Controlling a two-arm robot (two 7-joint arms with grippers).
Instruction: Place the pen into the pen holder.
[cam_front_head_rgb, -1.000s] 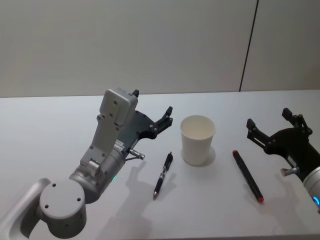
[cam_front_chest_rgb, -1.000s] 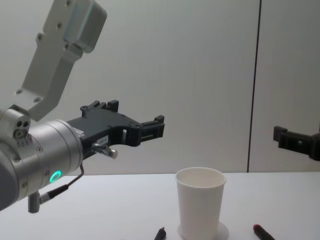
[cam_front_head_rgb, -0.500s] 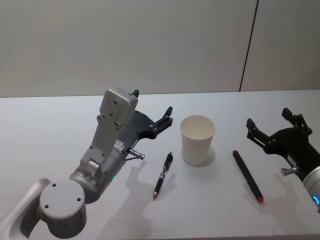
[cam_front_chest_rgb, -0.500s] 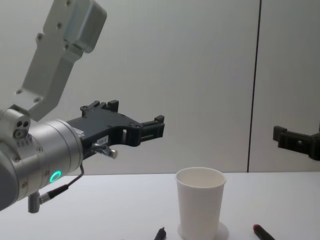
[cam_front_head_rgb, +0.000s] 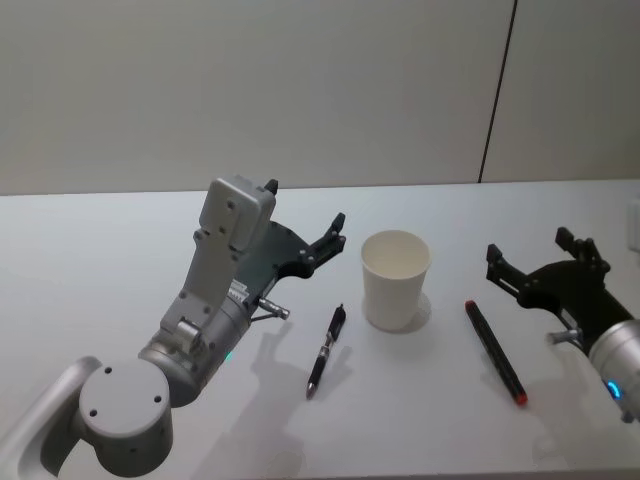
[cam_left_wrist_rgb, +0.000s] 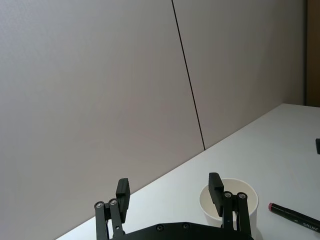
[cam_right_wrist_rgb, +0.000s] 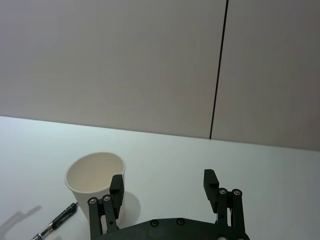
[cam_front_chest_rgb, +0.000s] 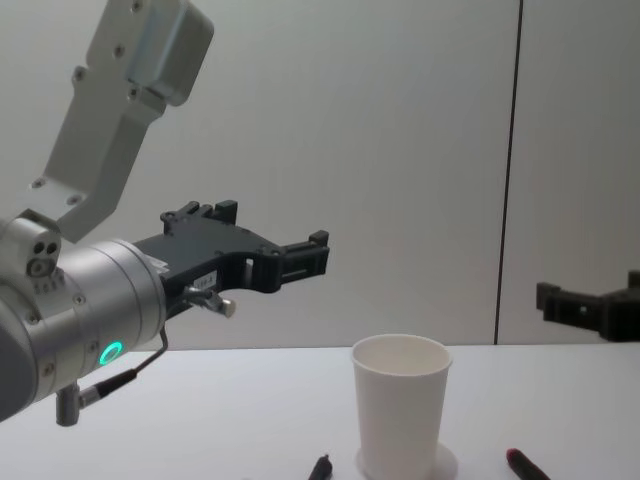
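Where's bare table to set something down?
Free: table left of the left gripper; back strip between pen holder and wall; front edge between black pen and red-tipped pen. Crowded: beside the pen holder, pens either side, right gripper close.

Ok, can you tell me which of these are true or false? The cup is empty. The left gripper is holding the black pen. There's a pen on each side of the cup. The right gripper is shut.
1. The pen holder stands upright with no pen in it. True.
2. The left gripper is holding the black pen. False: it is open in the air, and the black pen lies on the table.
3. A pen lies on each side of the pen holder. True: the black pen on the robot's left, the red-tipped pen on its right.
4. The right gripper is shut. False: its fingers are spread apart and hold nothing.
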